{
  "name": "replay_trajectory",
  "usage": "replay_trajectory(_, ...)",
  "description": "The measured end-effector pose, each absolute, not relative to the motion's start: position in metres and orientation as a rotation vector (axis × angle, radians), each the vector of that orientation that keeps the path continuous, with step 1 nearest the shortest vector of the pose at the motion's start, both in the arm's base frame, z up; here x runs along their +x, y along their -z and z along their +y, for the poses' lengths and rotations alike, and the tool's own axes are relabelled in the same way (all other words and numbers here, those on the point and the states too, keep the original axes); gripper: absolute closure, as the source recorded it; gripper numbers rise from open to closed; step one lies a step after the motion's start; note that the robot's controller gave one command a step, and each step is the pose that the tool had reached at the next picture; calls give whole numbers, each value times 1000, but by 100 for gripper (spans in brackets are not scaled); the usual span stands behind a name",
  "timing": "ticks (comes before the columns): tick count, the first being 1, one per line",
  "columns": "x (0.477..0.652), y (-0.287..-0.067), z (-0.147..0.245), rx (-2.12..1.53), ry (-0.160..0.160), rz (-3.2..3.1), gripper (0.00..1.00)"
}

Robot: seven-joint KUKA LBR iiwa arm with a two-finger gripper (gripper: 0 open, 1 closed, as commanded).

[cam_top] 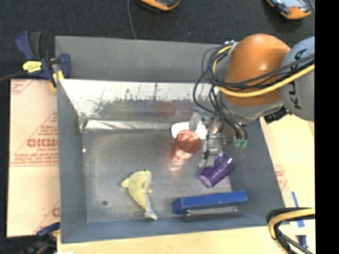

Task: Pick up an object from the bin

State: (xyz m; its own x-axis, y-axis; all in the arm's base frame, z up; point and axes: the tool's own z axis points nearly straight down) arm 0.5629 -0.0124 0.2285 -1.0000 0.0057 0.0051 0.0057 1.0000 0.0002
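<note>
My claw [211,153], spread or pressed together I cannot tell, stands right of frame centre, the purple tube [216,170] just below it, slanting lower-left to upper-right, pink cup [185,145] just left.

White thing [180,127] just right of centre, half hidden behind pink cup [185,146] and gripper [211,155], kind unclear. Far end of purple piece [217,172] in plain view.

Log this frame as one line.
jaws: low in bin, right side, between pink cup and purple piece | hold: none seen | rest: yellow toy, blue stapler
</note>
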Motion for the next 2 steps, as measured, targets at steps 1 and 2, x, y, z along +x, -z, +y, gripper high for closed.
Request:
replay_trajectory(1,564,-233,-13,-9,0,-3143,0)
replay_trajectory(2,576,-160,-48,37,-3,-3151,0)
